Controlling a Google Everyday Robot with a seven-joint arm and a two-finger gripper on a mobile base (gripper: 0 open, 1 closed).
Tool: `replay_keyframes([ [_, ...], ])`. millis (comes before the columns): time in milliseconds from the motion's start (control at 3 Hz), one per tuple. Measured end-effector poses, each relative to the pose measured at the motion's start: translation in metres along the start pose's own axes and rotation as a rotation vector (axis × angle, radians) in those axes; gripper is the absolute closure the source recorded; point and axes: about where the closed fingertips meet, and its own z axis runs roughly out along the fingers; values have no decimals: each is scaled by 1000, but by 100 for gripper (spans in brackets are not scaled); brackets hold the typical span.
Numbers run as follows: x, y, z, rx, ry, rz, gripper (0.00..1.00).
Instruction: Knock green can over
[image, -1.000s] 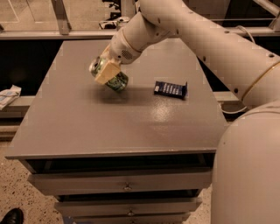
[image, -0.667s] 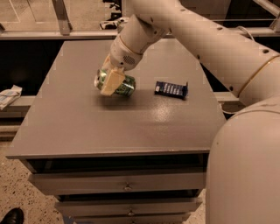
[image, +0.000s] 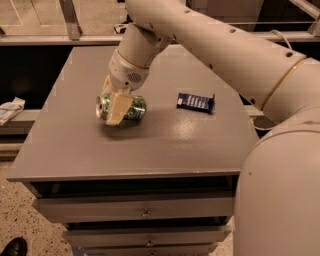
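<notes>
Green can on its side on the grey table, gripper opening around it.

The robot's white arm (image: 225, 55) reaches in from the table's right side and bends down over its left half. The table (image: 165, 145) is a grey cabinet with drawers (image: 145, 210) under its top. On the table's left half the green can (image: 134, 107) lies on its side, silver end toward the table's left edge. The gripper (image: 112, 106) straddles the can, one cream finger (image: 118, 106) across its front, the other behind. A dark blue snack packet (image: 195, 102) lies flat on the table's right half, well apart from the can. A black shoe (image: 14, 247) sits on the floor below the table's front left corner.
</notes>
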Motion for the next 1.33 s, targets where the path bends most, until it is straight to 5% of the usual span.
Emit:
replay_keyframes([
  [667,-16,14,12,-46,4,-44,8],
  [1333,-18,18,17,-61,5,-50,0],
])
